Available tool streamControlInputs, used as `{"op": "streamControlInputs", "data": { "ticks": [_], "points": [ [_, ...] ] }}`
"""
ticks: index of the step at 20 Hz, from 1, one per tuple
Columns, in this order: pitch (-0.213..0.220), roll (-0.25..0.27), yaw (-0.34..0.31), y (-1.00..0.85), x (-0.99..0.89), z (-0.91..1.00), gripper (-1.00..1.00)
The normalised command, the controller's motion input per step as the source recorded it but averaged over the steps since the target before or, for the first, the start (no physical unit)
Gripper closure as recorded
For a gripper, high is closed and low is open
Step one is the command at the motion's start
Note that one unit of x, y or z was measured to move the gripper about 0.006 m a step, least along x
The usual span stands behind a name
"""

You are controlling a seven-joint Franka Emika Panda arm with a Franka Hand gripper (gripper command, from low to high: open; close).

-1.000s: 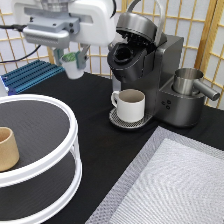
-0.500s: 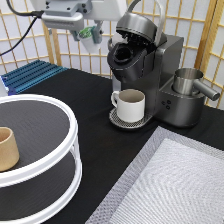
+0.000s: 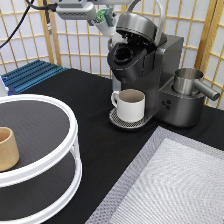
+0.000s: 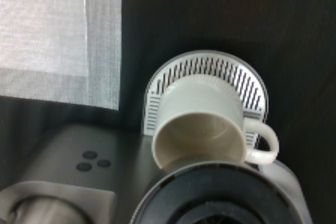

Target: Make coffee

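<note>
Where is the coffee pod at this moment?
The coffee pod is at the exterior view's top, held in the tool just left of the coffee machine's raised lid and above the white mug.

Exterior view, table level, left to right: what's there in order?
Tan cup on the white two-tier stand → white mug on the drip tray → coffee machine, lid open → metal jug. Above, the gripper holds the coffee pod near the open lid.
</note>
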Motion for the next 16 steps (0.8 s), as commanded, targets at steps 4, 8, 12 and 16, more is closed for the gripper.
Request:
{"op": "streamControlInputs", "data": {
  "ticks": [4,8,12,16],
  "points": [
    [0.025,0.079,-0.088,0.45,0.12,0.07,1.0],
    [0.006,0.032,-0.082,0.4,0.1,0.0,1.0],
    [0.002,0.033,-0.082,0.15,0.18,-0.13,1.0],
    [0.003,0.033,-0.074,0.11,0.15,-0.21,1.0]
  ]
}}
